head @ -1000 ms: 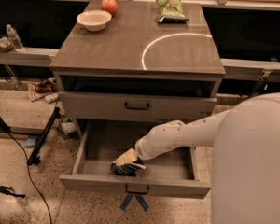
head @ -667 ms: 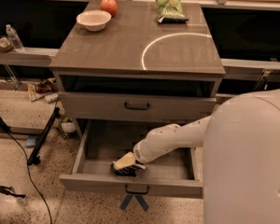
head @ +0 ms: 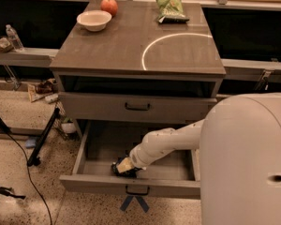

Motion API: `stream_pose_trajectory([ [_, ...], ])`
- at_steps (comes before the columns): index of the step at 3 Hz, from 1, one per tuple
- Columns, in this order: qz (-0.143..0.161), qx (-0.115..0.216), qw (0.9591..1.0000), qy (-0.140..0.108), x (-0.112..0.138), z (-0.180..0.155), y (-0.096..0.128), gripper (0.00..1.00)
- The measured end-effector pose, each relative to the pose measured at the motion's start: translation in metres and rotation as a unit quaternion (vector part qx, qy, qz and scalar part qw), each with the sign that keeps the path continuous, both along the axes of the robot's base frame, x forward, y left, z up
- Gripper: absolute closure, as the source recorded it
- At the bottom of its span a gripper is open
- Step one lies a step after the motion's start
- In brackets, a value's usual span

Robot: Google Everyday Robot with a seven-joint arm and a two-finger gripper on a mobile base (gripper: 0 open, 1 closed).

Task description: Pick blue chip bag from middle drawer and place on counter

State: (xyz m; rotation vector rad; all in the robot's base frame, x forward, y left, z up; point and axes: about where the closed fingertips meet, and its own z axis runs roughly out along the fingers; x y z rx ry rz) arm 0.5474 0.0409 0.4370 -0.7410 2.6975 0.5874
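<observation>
The middle drawer (head: 131,184) is pulled open below the closed handled drawer. The blue chip bag (head: 119,168) lies inside it near the front wall, a small dark crumpled shape mostly covered by my gripper. My gripper (head: 124,167) reaches down into the drawer on the white arm and sits right on the bag. The counter (head: 117,46) is the flat grey-brown top with a white arc line.
On the counter stand a white bowl (head: 94,19), a red apple (head: 109,5) and a flat green chip bag (head: 170,8). My white body (head: 248,163) fills the lower right. A black cable and stand leg (head: 42,135) lie on the floor at left.
The arm has moved slightly left and lower in the drawer, settling the gripper onto the bag. The bag has not left the drawer.
</observation>
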Motion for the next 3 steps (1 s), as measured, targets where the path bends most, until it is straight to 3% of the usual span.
stream_pose_trajectory([
  [1, 0.009, 0.004, 0.9999, 0.003, -0.001, -0.002, 0.008, 0.62],
  [2, 0.016, 0.033, 0.9991, -0.02, 0.004, 0.026, 0.009, 0.93],
  [3, 0.001, 0.052, 0.9973, -0.05, 0.01, 0.058, -0.013, 1.0],
])
